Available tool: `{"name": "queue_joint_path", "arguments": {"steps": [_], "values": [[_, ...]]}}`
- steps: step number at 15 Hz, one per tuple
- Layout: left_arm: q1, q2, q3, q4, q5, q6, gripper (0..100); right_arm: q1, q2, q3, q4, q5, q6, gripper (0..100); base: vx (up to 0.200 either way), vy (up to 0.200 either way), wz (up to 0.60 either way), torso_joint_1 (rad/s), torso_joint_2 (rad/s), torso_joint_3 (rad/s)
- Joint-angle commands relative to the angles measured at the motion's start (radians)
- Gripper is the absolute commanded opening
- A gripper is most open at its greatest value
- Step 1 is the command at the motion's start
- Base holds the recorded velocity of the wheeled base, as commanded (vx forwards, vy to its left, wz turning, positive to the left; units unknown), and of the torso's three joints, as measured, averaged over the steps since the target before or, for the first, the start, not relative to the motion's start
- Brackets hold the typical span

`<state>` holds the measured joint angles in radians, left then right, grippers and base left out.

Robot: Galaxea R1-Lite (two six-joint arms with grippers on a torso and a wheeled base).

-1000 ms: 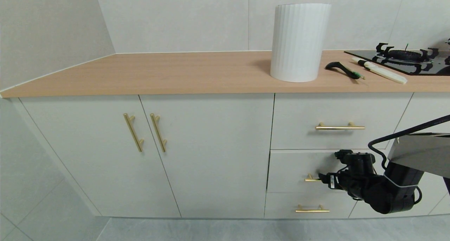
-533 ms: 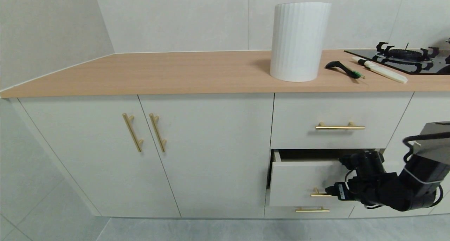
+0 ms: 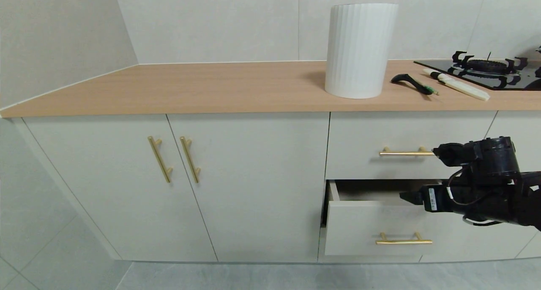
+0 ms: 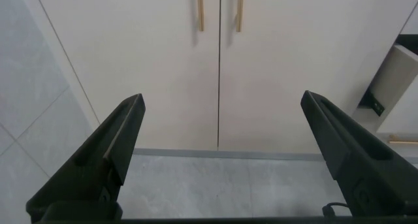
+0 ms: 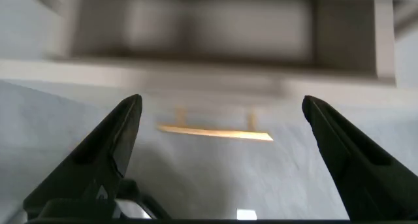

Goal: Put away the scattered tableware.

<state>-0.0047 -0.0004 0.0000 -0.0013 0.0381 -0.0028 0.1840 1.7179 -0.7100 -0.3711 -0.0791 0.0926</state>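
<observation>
Right gripper: lower right of the head view, tips level with the top edge of the open middle drawer, above its gold handle. The tableware lies at upper right on the counter. A black-handled utensil and a pale utensil, possibly a knife, sit side by side between the white ribbed jar and the stove.

Left wrist view: left gripper spread wide, facing two cupboard doors. The drawer shows at the right edge.

Right wrist view: right gripper spread wide before the drawer front. The handle is at centre.
</observation>
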Motion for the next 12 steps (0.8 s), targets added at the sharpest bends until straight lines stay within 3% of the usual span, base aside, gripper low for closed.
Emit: {"name": "queue_joint_path", "arguments": {"steps": [1, 8, 12], "values": [[0.000, 0.000, 0.000, 0.000, 0.000, 0.000, 100, 0.017, 0.054, 0.000, -0.077, -0.005, 0.006, 100, 0.000, 0.000, 0.00, 0.000, 0.00, 0.000], [-0.001, 0.000, 0.000, 0.000, 0.000, 0.000, 100, 0.015, 0.332, 0.014, -0.374, -0.048, 0.010, 100, 0.000, 0.000, 0.00, 0.000, 0.00, 0.000], [0.000, 0.000, 0.000, 0.000, 0.000, 0.000, 100, 0.015, 0.359, 0.017, -0.407, -0.053, 0.009, 100, 0.000, 0.000, 0.00, 0.000, 0.00, 0.000]]}}
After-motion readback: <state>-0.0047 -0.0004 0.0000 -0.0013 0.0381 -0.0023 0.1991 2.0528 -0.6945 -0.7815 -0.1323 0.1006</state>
